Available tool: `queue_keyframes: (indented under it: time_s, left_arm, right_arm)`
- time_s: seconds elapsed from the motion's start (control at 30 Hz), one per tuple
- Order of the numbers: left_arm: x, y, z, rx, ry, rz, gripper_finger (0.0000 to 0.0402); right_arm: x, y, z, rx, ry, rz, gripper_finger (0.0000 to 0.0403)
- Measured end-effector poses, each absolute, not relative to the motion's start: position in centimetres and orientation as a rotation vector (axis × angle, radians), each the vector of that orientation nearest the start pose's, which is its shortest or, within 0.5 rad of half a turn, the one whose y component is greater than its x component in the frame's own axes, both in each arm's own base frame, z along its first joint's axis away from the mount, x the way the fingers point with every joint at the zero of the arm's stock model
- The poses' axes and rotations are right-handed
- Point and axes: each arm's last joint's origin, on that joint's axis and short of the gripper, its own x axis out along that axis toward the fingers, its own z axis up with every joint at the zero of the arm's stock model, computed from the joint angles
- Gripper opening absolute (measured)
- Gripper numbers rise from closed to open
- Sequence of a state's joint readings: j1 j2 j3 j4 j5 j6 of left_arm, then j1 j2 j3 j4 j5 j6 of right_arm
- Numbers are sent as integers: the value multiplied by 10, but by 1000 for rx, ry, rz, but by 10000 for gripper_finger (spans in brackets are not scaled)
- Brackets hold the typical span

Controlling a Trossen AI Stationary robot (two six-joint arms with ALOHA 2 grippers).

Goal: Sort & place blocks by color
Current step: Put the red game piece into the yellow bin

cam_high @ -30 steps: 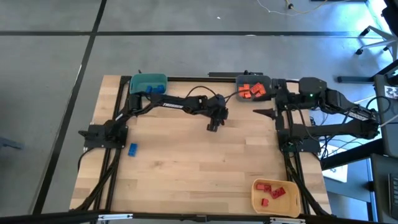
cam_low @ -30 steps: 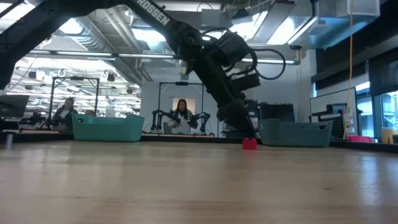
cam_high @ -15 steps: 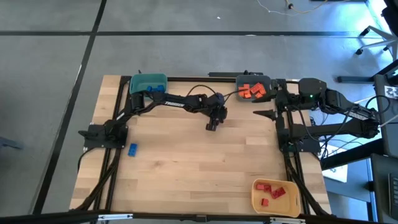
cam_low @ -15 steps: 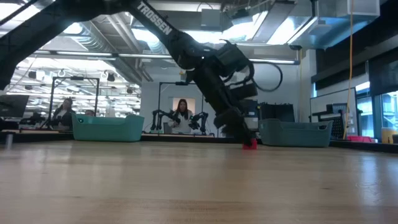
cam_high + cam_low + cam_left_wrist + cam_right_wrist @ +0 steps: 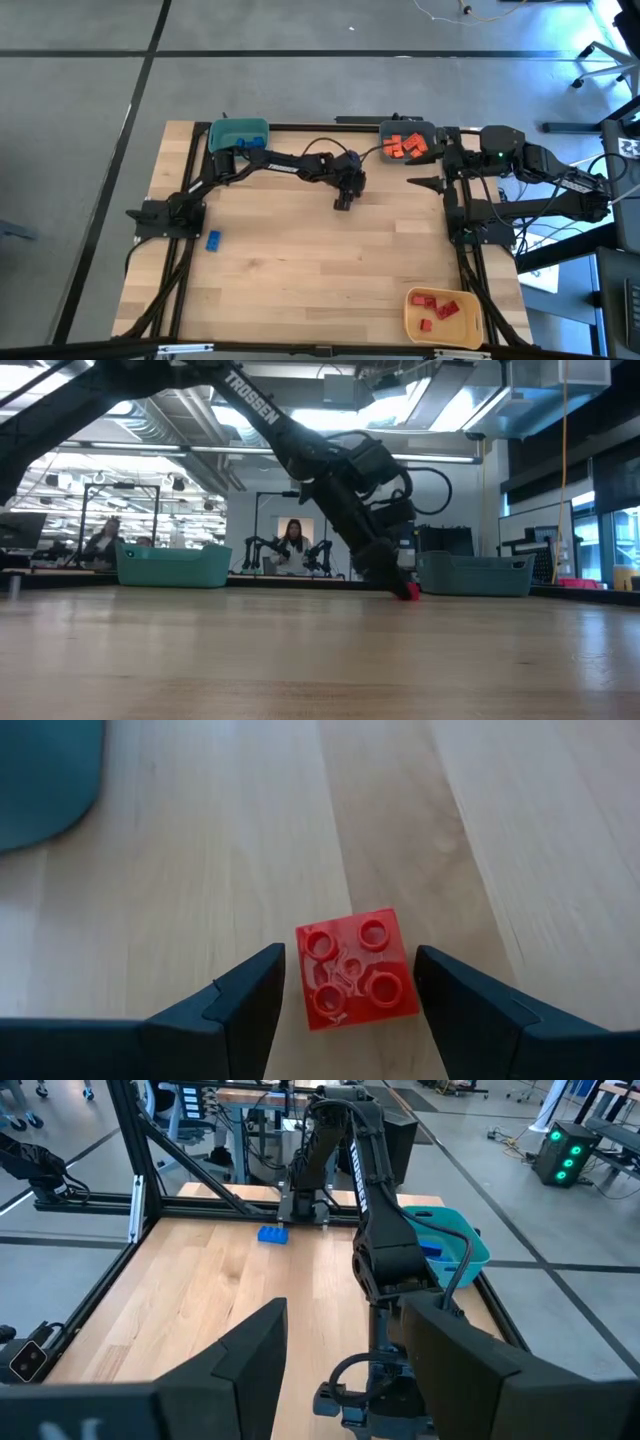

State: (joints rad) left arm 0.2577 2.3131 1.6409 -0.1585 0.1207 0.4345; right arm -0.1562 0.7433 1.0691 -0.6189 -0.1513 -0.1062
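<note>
Red square plastic brick (image 5: 355, 969) sits between left gripper's (image 5: 350, 995) parted fingers — bare wood around; right gripper (image 5: 340, 1355) apart, idle.

Red block (image 5: 342, 204) hidden under left gripper (image 5: 342, 203) in high view. Bin (image 5: 45, 780) cut by wrist picture's edge. Red bricks (image 5: 437, 308) in yellow bin (image 5: 412, 318): count unclear.
</note>
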Motion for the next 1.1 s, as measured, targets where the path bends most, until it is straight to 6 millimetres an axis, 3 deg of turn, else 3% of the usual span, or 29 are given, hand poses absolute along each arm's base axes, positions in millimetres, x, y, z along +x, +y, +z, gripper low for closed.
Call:
queue_keyframes:
  time_s: [0.2, 0.43, 0.67, 0.87, 1.1]
  left_arm:
    - [477, 122, 120, 231, 848, 6, 204]
    - [476, 121, 119, 142, 854, 49, 132]
    - [476, 120, 122, -6, 841, 95, 128]
    - [470, 119, 153, -186, 774, -27, 128]
    - [456, 119, 223, -285, 625, -139, 128]
  right_arm:
    - [130, -16, 390, -60, 290, 10, 200]
    - [130, -16, 390, -60, 290, 10, 200]
    - [130, -16, 389, -60, 296, 10, 200]
    - [128, -16, 383, -87, 362, 21, 200]
    - [126, -15, 376, -255, 437, 69, 200]
